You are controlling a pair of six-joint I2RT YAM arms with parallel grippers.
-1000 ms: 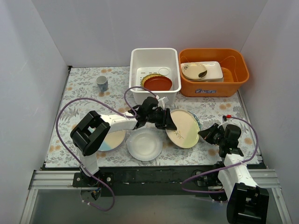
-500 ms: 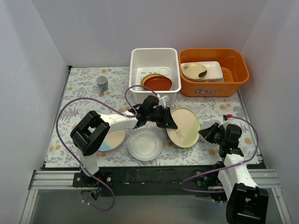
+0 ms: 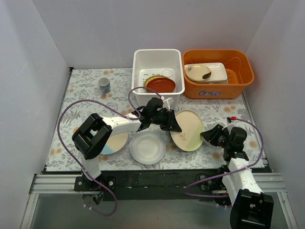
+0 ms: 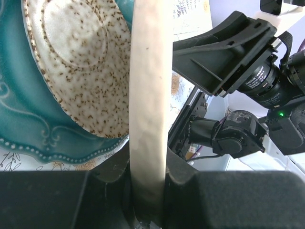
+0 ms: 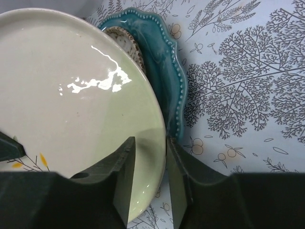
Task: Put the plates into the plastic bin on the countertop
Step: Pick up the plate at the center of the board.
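Right gripper [image 3: 208,135] has parted, jaws now loosely straddling cream plate's [image 3: 189,126] 4 o'clock rim. Left gripper [image 3: 174,125] clamped tight on its 9 o'clock rim. Plate tilted over teal plate [image 5: 167,71], at 5 o'clock from bin [image 3: 141,56].

Cream plate [image 3: 190,125] — tilted over teal plate [image 5: 167,71].

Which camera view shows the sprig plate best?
Top external: the sprig plate shows almost whole, sprig included. The left wrist view shows only its rim, edge-on; the right wrist view shows part of its glossy face.
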